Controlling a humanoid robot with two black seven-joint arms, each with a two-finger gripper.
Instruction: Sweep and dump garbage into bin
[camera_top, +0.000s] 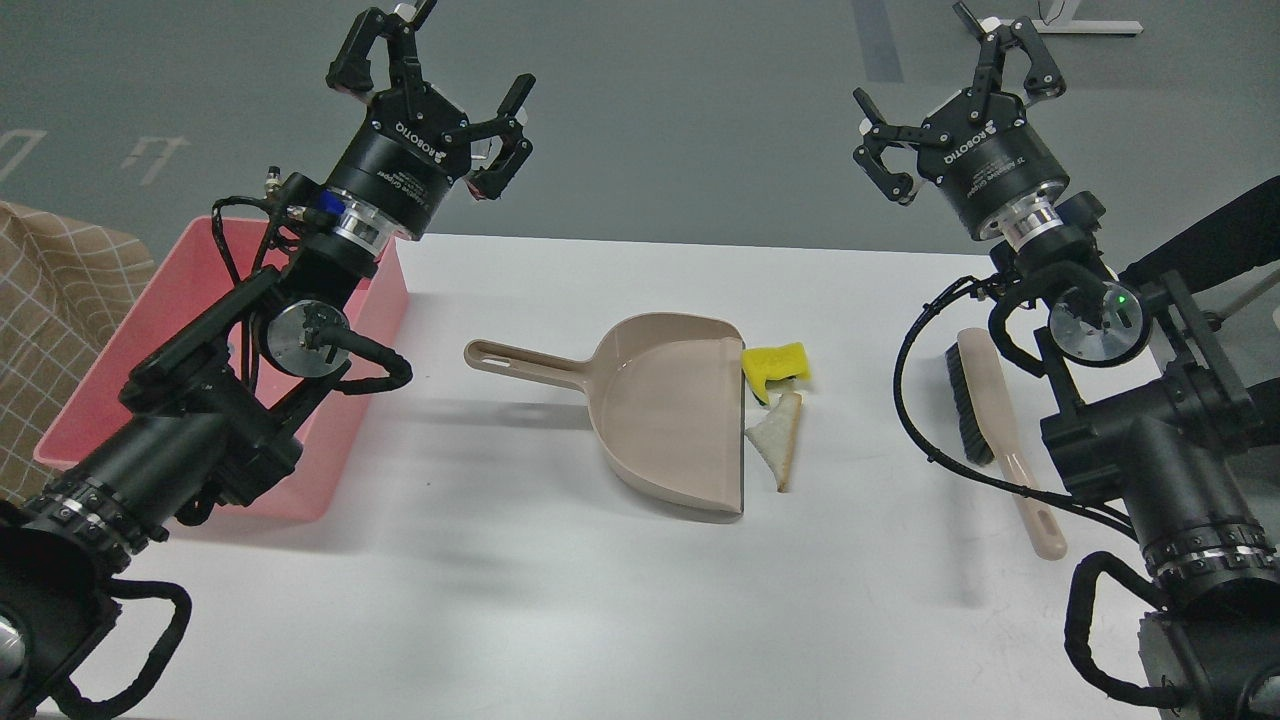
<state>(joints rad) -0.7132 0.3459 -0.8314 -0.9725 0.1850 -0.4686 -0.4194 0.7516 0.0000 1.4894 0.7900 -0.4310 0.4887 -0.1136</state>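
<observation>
A yellow sponge piece (777, 361) with green backing and a triangular white bread slice (777, 437) lie on the white table (520, 600), right at the open lip of a beige dustpan (672, 410). The dustpan's handle (515, 362) points left. A beige brush (995, 425) with black bristles lies at the right. The pink bin (160, 330) stands at the left, partly hidden by my left arm. My left gripper (445, 70) is open and empty, high above the bin's far corner. My right gripper (950, 75) is open and empty, high above the table's far right.
A tan checked cloth (50, 300) lies left of the bin. The table's far edge runs just below both grippers. My thick arm links cover the table's near left and near right corners.
</observation>
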